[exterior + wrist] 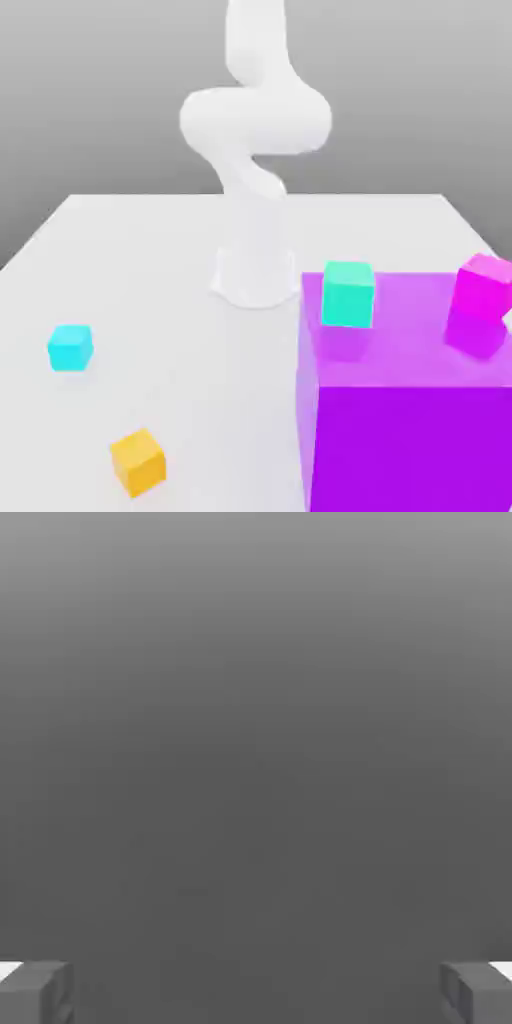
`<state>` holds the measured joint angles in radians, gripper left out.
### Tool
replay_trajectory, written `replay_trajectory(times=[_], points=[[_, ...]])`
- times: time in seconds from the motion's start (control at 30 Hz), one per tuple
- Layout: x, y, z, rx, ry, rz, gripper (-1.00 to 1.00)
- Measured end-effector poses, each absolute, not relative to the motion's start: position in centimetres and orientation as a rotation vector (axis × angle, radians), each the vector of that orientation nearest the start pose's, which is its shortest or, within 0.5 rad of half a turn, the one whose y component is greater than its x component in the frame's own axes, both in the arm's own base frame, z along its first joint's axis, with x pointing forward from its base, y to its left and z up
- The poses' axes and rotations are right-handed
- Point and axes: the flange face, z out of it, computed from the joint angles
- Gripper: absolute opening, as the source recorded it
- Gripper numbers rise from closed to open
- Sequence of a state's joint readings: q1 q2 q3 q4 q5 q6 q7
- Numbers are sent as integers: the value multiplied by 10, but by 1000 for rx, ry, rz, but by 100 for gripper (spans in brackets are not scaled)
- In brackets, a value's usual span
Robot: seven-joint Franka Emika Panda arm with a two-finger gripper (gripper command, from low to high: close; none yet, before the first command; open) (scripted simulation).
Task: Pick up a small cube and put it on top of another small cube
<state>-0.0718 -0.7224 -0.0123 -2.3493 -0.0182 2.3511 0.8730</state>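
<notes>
While fingers (36,994) spread wide, nothing held, cyan cube (70,348) sits on table (150,260), near orange cube (138,461).

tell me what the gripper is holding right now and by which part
Nothing is held: the gripper is open, with only grey background between its fingertips.

End effector (256,994) seen from hand camera: two grey fingertips, one (35,992) at one lower corner of frame, other (478,992) at opposite corner. Spread wide, nothing between them. White sliver at outer edge of each tip. Background plain grey, gradient lighter toward upper edge.
</notes>
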Motion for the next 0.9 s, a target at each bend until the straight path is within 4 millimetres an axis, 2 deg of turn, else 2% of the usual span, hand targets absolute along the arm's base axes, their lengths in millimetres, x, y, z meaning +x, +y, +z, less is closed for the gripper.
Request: replay_trajectory(times=[0.07,0.17,0.23,0.33,0.47,0.6,0.67,0.77,0.8,0.9], points=[[395,-65,622,-2379,1418,-884,0],[408,-113,560,-2303,1669,-782,0],[409,-145,518,-2235,1832,-710,0],[398,-191,456,-2110,2067,-596,0],[365,-244,374,-1897,2357,-436,0],[313,-280,297,-1638,2612,-265,0],[283,-291,261,-1493,2724,-177,0],[225,-304,211,-1216,2888,-43,0],[214,-307,199,-1161,2914,-21,0],[219,-300,169,-1179,2911,-3,0]])
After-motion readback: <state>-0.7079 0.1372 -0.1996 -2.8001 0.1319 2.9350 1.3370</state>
